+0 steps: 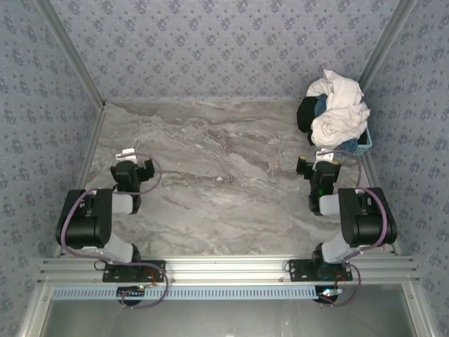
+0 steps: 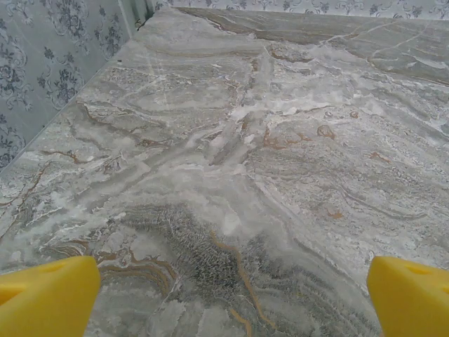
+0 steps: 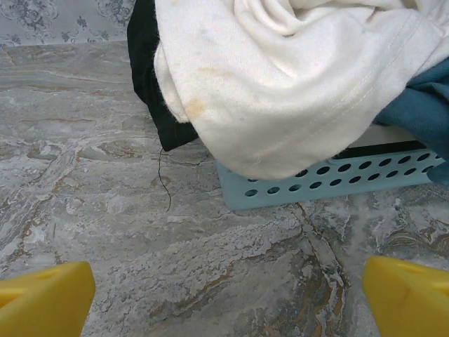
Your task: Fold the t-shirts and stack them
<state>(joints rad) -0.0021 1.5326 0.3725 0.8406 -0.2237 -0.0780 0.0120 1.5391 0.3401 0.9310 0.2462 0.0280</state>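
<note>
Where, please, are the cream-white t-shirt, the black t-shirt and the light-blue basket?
cream-white t-shirt [image 3: 280, 91], right wrist view, draped fold.
black t-shirt [image 3: 144, 67], right wrist view, hanging edge.
light-blue basket [image 3: 337, 184], right wrist view, perforated wall.

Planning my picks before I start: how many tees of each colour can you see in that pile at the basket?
White tee: 1
Teal tee: 1
Black tee: 1
Total: 3 visible, heaped over the basket; the pile is bunched, so more may be hidden underneath.
</note>
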